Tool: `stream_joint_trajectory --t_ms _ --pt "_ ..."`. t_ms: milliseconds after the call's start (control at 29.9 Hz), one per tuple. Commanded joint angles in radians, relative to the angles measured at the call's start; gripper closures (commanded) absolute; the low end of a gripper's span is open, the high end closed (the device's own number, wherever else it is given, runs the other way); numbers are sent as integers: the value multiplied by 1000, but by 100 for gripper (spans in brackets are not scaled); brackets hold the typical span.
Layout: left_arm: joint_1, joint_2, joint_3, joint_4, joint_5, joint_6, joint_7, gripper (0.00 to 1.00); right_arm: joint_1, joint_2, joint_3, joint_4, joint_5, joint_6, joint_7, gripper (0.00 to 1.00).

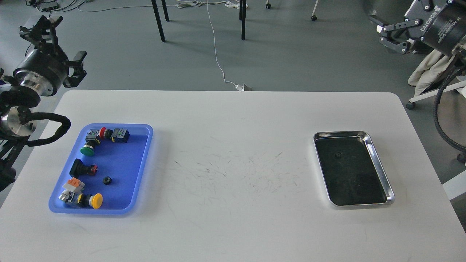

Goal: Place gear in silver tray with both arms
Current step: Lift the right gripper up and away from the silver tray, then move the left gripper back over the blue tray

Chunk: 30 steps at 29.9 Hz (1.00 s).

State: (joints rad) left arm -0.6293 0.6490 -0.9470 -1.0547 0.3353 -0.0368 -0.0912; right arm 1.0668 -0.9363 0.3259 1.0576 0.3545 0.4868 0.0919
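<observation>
The silver tray [380,174] lies on the right side of the white table. A small dark gear [338,155] rests on its dark bottom near the far end. A second small black gear [106,180] lies in the blue tray [143,163] on the left. My right gripper [389,36] is open and empty, raised high beyond the table's far right corner, well away from the silver tray. My left gripper [58,45] is open and empty, raised off the table's far left corner, above and behind the blue tray.
The blue tray also holds several push-button switches: green [87,149], red [103,133], yellow [96,201], and a black one [78,167]. Table legs and a white cable [218,65] are on the floor behind. A cloth hangs at the far right [426,74].
</observation>
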Motion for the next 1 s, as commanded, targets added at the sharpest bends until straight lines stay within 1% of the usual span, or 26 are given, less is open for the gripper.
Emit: stream_joint_trajectory --t_ms 0,67,167,234,301,368,501,568,635,735,869,969 --pt "-38 -2 75 -5 1 -2 2 2 -135 -18 1 -15 92 2 68 4" --pt "-56 0 120 -7 2 -3 2 2 -185 -18 1 -37 127 2 75 4" --pt "-76 6 186 -16 10 -11 2 2 -238 -4 -1 -80 184 2 101 4" --pt "-88 17 232 -28 31 -20 2 2 -258 20 -1 -94 216 2 104 4" --pt "-99 32 280 -37 80 -52 2 2 -272 48 1 -97 237 2 106 4" --pt "-99 60 318 -60 175 -104 1 2 -274 83 -1 -96 253 2 108 4" --pt "-79 139 347 -161 422 -178 -7 2 -281 143 -16 -88 245 2 101 4" --pt "-70 204 375 -211 580 -215 -24 2 -281 152 -21 -81 219 2 97 4" --pt "-67 265 395 -251 730 -235 -70 2 -281 152 -19 -80 183 2 95 4" --pt "-66 358 447 -321 962 -233 -128 2 -283 152 -21 -82 153 2 94 4" --pt "-66 448 545 -375 1174 -210 -169 3 -291 151 -21 -82 146 2 94 4" --pt "-66 468 648 -378 1255 -147 -174 3 -295 151 -21 -80 146 2 94 4"
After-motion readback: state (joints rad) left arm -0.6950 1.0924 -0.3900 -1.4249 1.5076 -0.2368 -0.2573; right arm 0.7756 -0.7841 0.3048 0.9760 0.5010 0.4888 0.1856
